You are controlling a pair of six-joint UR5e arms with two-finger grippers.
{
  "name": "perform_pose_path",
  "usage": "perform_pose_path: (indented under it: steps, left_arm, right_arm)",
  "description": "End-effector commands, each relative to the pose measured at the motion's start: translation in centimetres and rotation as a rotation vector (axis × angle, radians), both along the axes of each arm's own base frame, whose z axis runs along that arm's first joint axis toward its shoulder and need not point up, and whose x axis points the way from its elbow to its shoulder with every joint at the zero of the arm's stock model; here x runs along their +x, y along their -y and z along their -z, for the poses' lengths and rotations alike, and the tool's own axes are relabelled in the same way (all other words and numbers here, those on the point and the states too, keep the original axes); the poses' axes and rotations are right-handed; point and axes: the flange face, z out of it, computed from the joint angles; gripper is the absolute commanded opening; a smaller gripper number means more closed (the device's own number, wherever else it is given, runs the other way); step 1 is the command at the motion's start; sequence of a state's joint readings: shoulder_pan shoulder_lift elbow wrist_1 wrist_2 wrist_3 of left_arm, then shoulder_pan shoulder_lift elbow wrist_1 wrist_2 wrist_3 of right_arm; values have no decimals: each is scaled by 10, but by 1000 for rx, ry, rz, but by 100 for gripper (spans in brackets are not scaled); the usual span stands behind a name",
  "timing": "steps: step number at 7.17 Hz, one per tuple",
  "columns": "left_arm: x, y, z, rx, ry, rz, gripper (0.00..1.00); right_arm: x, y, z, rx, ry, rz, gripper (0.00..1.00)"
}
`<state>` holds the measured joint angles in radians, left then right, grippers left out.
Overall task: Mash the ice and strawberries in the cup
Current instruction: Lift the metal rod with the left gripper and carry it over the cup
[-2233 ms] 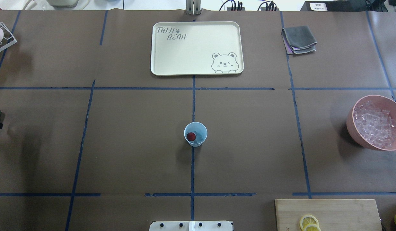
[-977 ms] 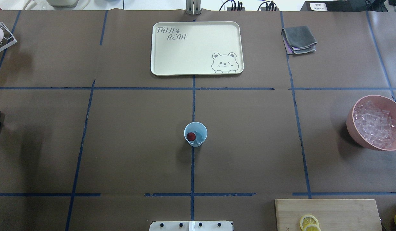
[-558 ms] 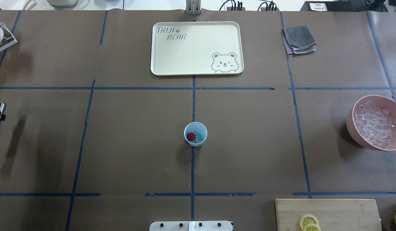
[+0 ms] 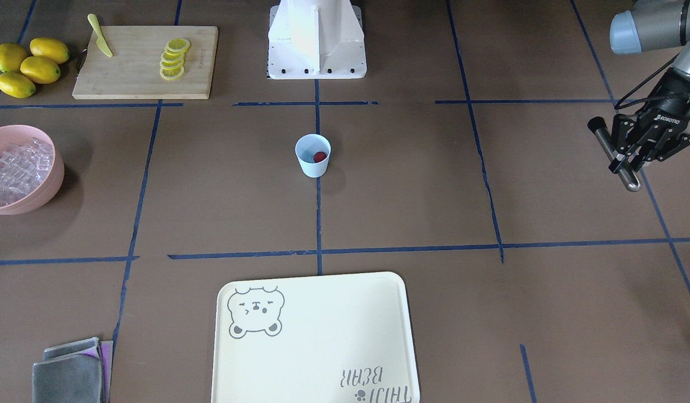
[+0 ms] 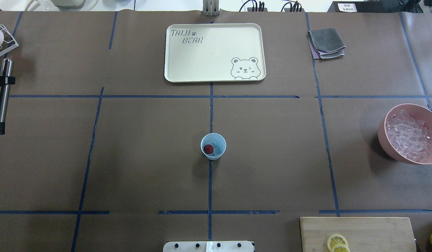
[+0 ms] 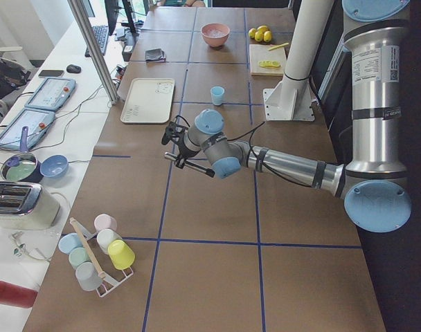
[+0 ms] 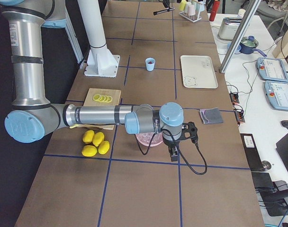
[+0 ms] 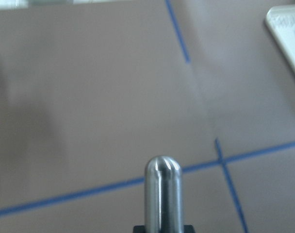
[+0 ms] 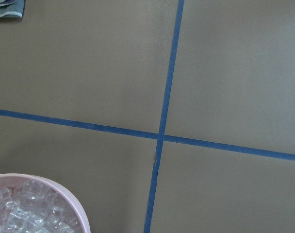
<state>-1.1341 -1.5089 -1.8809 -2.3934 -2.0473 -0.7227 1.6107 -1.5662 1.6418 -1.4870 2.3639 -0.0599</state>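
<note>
Left claw (image 4: 635,151) clamps steel muddler (image 4: 604,144) mid-shaft, tip free for mashing; cup (image 5: 213,146) at 3 o'clock overhead; right claw (image 7: 174,152) open and empty.

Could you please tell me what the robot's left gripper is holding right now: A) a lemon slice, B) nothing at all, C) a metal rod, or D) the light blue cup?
C: the left gripper is closed around a metal rod, well to the side of the cup, which stands alone mid-table.
</note>
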Motion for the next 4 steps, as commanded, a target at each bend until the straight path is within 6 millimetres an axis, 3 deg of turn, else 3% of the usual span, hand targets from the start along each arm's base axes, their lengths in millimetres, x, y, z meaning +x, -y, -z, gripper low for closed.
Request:
perform_pose_path:
  steps: [1,3,4]
  left_arm:
    - [25,6,83,200,-149,48,0]
    - [87,-22,112,398,-278,177,0]
    - [114,-36,115,442,-310,219,0]
  right_arm:
    - [0,-3,4,2,3,0,100]
    - [-1,-6,2,-5,8,-1,100]
    - [-1,-6,5,0,7,-2,100]
